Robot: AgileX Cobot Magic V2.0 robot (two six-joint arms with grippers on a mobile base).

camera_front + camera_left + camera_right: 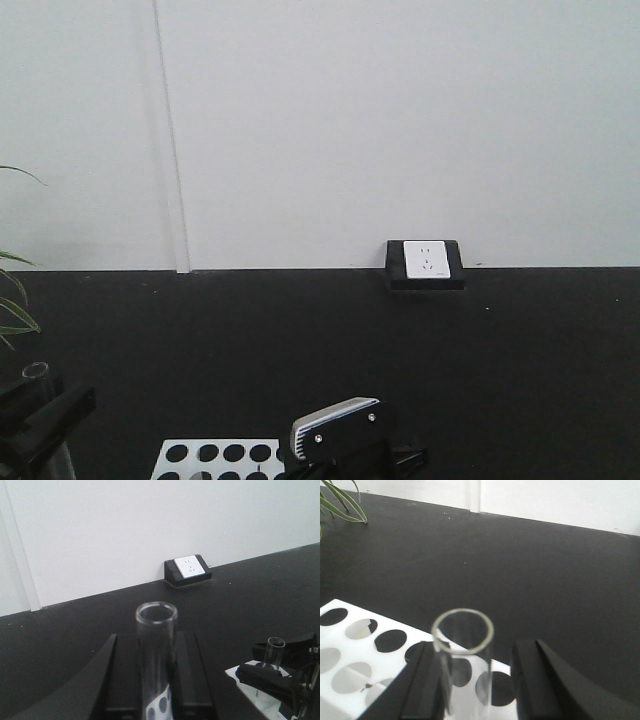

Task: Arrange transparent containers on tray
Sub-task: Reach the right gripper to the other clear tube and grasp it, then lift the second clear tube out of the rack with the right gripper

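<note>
Closest to the left wrist camera, a test tube [156, 625] stands upright, long axis vertical and flared open rim up. It is clenched between the fingers of the left end effector [155, 637] above the black bench [60, 630]. A second test tube [462, 635], also vertical with its mouth up, stands between the fingers of the right end effector [477, 647], over a white perforated plate [357, 650]. One finger touches that glass and a gap shows at the other, so I cannot tell whether it is gripped.
</note>
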